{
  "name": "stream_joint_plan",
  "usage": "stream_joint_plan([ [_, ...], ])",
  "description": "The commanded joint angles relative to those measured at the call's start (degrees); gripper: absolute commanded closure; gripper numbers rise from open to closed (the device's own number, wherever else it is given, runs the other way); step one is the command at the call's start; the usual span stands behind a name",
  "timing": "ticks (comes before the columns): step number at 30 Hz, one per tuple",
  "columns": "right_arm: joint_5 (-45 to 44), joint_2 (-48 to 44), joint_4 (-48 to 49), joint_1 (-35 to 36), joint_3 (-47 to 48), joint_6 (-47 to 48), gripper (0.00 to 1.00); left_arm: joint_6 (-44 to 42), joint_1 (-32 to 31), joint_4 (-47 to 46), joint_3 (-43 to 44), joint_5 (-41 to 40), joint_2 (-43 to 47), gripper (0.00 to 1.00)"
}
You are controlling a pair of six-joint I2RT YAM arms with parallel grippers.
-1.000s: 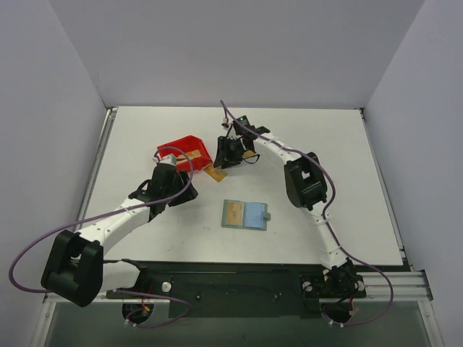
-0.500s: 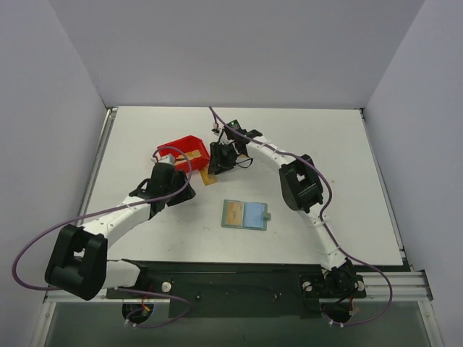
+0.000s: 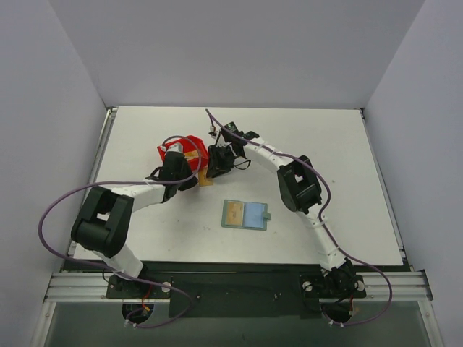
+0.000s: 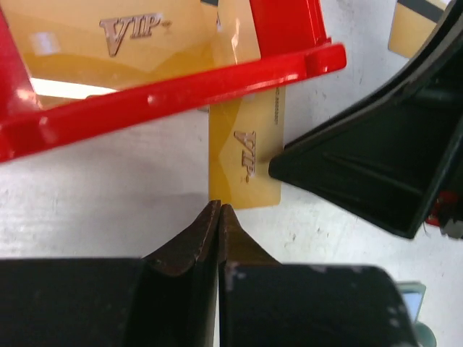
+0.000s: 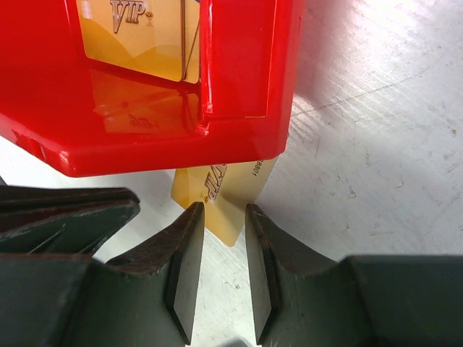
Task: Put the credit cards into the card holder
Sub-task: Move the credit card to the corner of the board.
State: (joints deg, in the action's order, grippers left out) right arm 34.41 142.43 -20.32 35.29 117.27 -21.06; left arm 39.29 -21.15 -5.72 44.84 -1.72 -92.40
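Two grippers meet at one loose card (image 4: 244, 155). The left gripper (image 4: 217, 211) is closed, its two fingers pressed flat together with no gap. Their tips sit at the card's near edge, at 6 o'clock of it in the left wrist view; whether they pinch the edge I cannot tell. The right gripper (image 5: 224, 213) has its jaws a little apart, and the card's corner lies in the gap between the tips. In the left wrist view one of its black fingers (image 4: 347, 170) touches the card's edge at 3 o'clock.

The loose card is gold, marked "VIP", and lies flat on the table (image 3: 325, 159) with its far end tucked under the lip of the red bin (image 4: 181, 87). Inside the bin lie more gold cards (image 4: 137, 36). A striped card (image 4: 416, 25) lies on the table at 1 o'clock of the loose one.

From above, the bin is at 11 o'clock of the grippers. The wallet (image 3: 255, 215) lies open at 5 o'clock, well apart from them, with a pocketed card (image 3: 233, 212) in its 9 o'clock half.
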Motion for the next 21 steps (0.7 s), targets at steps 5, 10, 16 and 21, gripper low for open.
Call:
stream_joint_plan([
  [5,0.13,1.18,-3.50,-0.04,-1.26,-0.30,0.74,-1.58,0.40,-4.39,6.92,-2.85,-7.52,0.94],
  [10,0.13,0.83,-3.33,-0.13,-2.13,-0.21,0.74,-1.67,0.40,-3.43,8.16,-4.26,-10.25,0.88],
  [16,0.30,0.74,-3.33,-0.13,-2.66,-0.30,0.73,-2.20,0.40,-2.55,8.42,-4.70,-11.05,0.82],
  [21,0.92,0.92,-3.15,-0.04,-3.01,-0.74,0.73,-2.20,0.32,-3.42,8.07,-2.34,-12.28,0.81],
])
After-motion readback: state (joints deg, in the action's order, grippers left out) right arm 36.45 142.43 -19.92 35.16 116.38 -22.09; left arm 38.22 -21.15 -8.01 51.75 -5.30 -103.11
